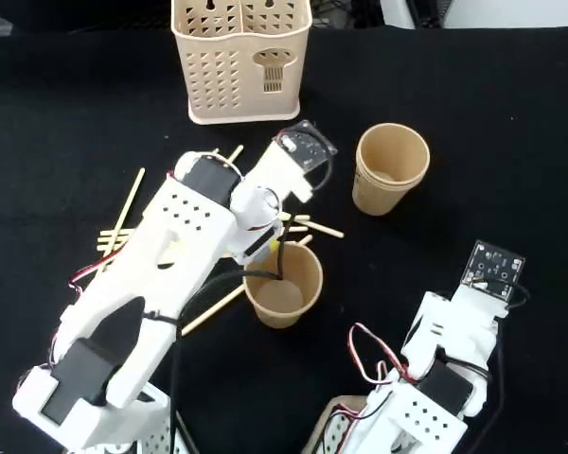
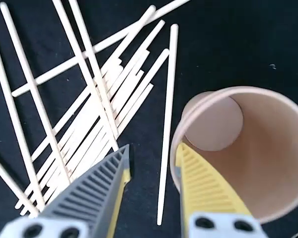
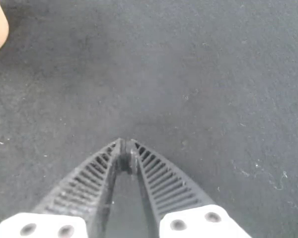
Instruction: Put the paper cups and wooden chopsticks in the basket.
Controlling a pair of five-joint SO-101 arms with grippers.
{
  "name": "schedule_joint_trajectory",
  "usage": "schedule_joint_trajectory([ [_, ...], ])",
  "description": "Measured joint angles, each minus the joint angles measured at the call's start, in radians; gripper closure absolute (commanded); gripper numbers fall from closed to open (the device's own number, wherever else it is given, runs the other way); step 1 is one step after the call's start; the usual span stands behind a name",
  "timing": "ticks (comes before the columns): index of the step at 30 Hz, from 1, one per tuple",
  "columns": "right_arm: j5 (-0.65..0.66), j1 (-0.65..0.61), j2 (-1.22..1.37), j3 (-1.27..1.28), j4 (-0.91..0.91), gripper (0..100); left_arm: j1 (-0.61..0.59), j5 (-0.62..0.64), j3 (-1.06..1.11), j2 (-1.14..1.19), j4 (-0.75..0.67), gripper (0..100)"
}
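Left wrist view: my left gripper (image 2: pixel 154 148) stands spread, its yellow finger (image 2: pixel 203 188) apparently inside the paper cup (image 2: pixel 268 163) rim, beside the chopsticks (image 2: pixel 109 114). I should close squarely on the wall before lifting.

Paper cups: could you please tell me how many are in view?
2. The far cup stands right of the basket; the near cup sits at the left gripper, beside the chopsticks. Nested ones could hide inside.

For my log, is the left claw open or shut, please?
Open: the left claw shows a clear gap between its jaws, beside the cup.
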Motion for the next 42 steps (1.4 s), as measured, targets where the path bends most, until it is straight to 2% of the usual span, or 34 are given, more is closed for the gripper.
schedule_joint_trajectory([
  [9,0.000,0.000,0.000,0.000,-0.018,98.6,-0.002,0.008,0.068,0.000,-0.017,84],
  [10,0.000,0.000,0.000,0.000,-0.021,98.6,0.002,0.008,0.069,0.000,-0.017,86],
  [13,0.000,0.000,0.000,0.000,-0.023,98.6,0.021,0.008,0.069,0.000,-0.017,98],
  [14,0.000,0.000,0.000,0.000,-0.023,98.6,0.034,0.008,0.069,0.000,-0.017,96],
  [21,0.000,0.000,0.000,0.003,-0.023,98.6,0.080,0.008,0.061,-0.008,-0.015,97],
  [26,0.000,0.000,0.000,0.005,-0.023,98.6,0.080,0.008,-0.120,-0.006,0.091,97],
  [32,0.000,0.000,0.000,0.005,-0.023,98.6,0.080,0.037,-0.405,-0.006,0.141,97],
  [36,0.000,0.000,0.000,0.005,-0.023,98.6,0.083,0.055,-0.520,0.020,0.135,97],
  [42,0.000,0.000,0.000,0.005,-0.023,98.6,0.094,0.135,-0.649,0.114,0.006,97],
])
